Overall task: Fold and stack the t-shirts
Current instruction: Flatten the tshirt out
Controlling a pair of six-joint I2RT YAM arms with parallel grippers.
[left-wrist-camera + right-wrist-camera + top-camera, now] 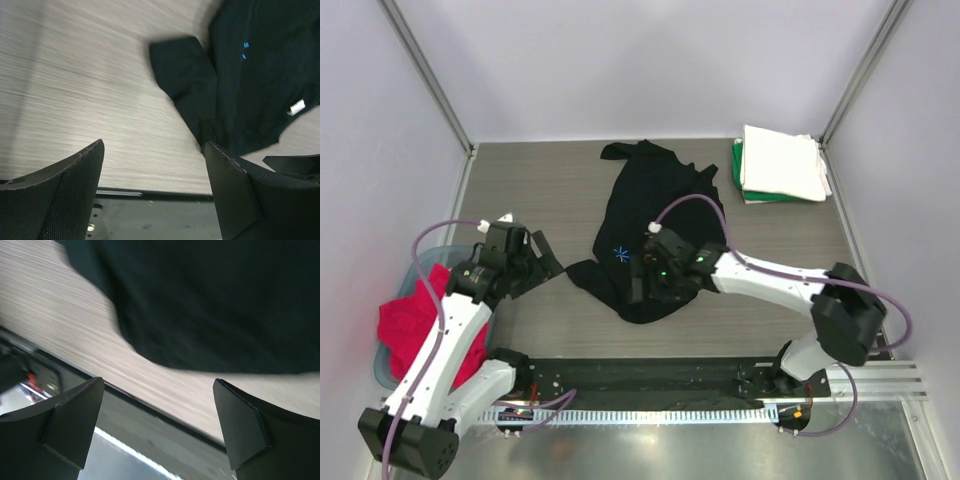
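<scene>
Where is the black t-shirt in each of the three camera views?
Top external: the black t-shirt lies in the middle of the table.
Left wrist: it fills the upper right, with one sleeve reaching toward the centre.
Right wrist: it covers the top of the picture.
Shared landmark: the shirt's edge against the grey wood-grain table. The blue print also shows in the left wrist view.

the right end effector (640, 285) covers part of the black t-shirt (632, 205), which both blurred wrist views cut off. the left arm (445, 340) hides part of the red t-shirt (405, 325).
</scene>
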